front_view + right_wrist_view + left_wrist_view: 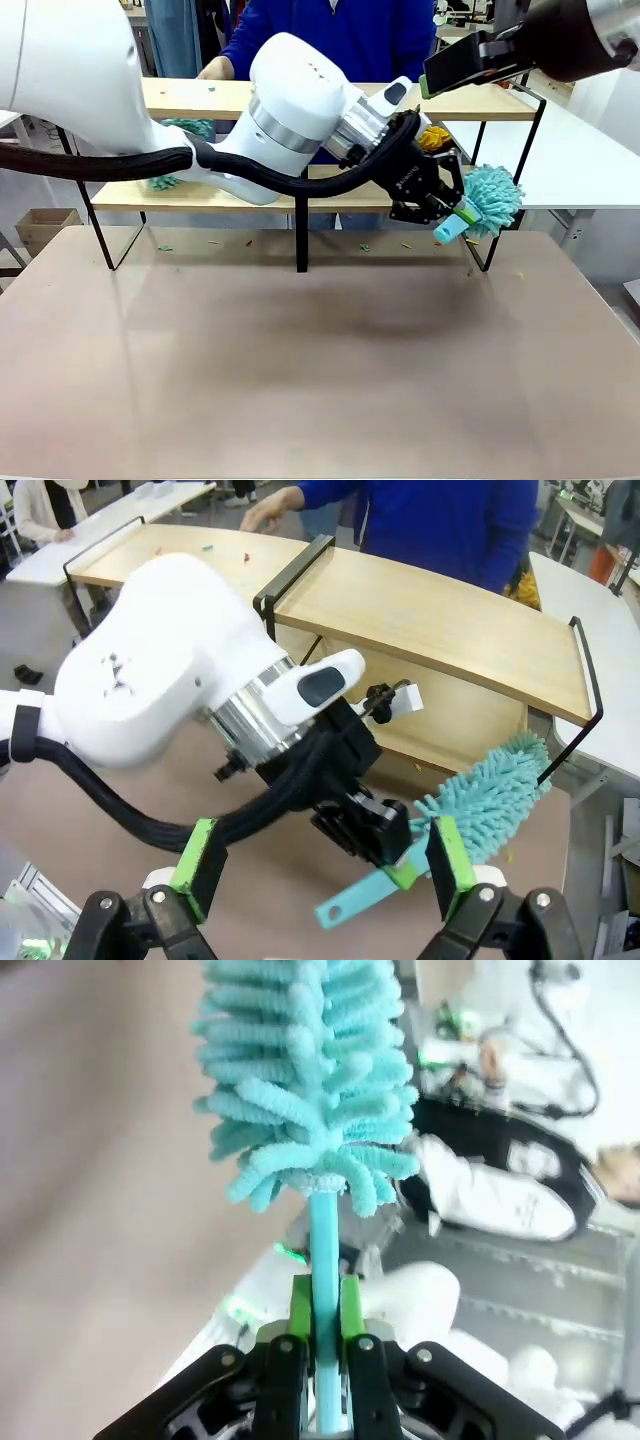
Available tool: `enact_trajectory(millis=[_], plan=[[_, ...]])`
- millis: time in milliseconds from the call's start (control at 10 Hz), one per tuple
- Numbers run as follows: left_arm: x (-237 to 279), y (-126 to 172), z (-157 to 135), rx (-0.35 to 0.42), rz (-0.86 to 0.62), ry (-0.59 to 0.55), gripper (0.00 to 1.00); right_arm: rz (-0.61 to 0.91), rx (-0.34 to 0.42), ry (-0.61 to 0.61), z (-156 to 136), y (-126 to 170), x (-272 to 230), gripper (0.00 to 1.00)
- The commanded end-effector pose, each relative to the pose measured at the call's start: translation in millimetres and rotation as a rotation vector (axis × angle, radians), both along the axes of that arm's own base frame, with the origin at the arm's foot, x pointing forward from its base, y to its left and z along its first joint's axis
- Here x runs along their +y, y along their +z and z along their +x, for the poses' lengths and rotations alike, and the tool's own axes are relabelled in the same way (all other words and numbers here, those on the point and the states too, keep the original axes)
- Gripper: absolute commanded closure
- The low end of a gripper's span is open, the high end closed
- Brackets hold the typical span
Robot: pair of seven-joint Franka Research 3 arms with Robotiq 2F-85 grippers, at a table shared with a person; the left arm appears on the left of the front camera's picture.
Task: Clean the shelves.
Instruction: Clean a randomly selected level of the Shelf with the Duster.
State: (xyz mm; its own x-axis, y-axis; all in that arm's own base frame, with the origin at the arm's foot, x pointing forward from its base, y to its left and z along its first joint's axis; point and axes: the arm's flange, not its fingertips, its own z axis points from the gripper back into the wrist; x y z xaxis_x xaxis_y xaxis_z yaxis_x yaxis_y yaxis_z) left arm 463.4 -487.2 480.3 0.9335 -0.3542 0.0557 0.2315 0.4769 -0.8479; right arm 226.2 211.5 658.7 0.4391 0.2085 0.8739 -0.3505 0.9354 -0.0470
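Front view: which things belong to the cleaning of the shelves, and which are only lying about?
Belong to the job: the shelves; the teal duster, held by its handle in the left claw; scraps on the top shelf.
Lying about: a yellow thing by the shelves; the cardboard box on the floor.

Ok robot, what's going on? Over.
Left tool shut on duster handle. Right tool open. Duster head at shelves' lower right end. Person's hand on top board.

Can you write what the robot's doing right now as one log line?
left gripper: shut on duster handle | duster head: by right end of shelves | right gripper: open, hovering above
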Motion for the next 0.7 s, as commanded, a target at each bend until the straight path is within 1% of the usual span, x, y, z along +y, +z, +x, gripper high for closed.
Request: enact_trajectory(millis=[0,100,300,400,600], plan=[[30.4,2.2,-0.7,0.042,-0.032,-0.006,0.88,0.006,0.004,0.004,1.0,0.9,-1.5,0.00],[37.1,2.8,0.6,0.029,-0.028,0.032,0.88,0.006,0.004,0.004,1.0,0.9,-1.5,0.00],[44.2,2.9,-1.3,0.026,-0.022,0.043,0.88,0.006,0.004,0.004,1.0,0.9,-1.5,0.00],[50.8,3.8,-4.6,0.029,-0.012,0.027,0.88,0.006,0.004,0.004,1.0,0.9,-1.5,0.00],[85.5,13.1,-18.6,0.022,0.029,-0.012,0.88,0.006,0.004,0.004,1.0,0.9,-1.5,0.00]])
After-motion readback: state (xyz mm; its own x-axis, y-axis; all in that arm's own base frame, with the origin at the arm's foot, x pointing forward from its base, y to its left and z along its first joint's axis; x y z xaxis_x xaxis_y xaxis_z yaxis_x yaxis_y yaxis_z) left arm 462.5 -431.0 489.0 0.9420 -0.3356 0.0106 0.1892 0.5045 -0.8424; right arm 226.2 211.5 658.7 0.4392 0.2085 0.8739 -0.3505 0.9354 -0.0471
